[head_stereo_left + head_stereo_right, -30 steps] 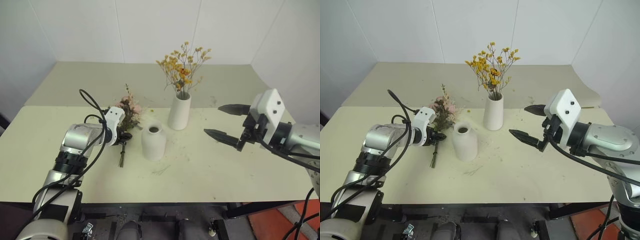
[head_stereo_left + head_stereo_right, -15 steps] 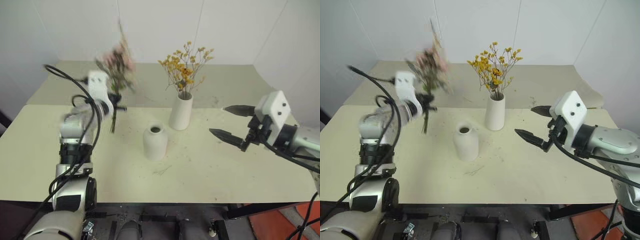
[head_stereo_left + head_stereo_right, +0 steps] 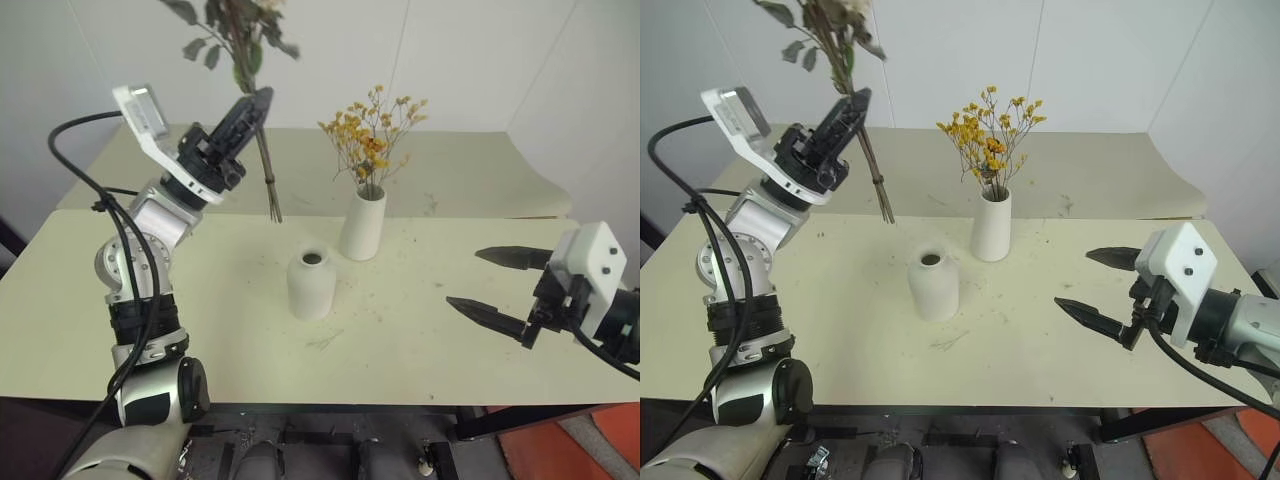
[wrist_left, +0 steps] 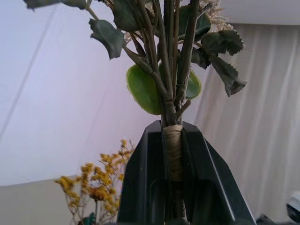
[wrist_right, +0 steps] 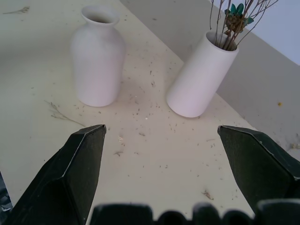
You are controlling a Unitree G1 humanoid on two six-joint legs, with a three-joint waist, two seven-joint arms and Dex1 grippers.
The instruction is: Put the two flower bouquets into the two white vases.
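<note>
Left hand [image 3: 252, 108] clamped on leafy bouquet [image 3: 245, 40], raised above surface [image 3: 150, 300].
Right hand [image 3: 495, 283] spread; short vase [image 3: 310, 284] empty, tall vase [image 3: 362, 222] holds yellow sprig [image 3: 368, 135].

leafy bouquet [image 3: 243, 40] upright at upper left, stems dangling; yellow sprig [image 3: 371, 135] stands in tall vase [image 3: 362, 222], centre; empty bottle vase [image 3: 310, 284] lower-left of it.

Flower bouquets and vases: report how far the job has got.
Done: the yellow sprig stands in the tall vase. In hand: the left gripper is shut on the leafy bouquet, held up in the air. Left: the short vase is empty and needs that bouquet. The right gripper is open, holding nothing.
</note>
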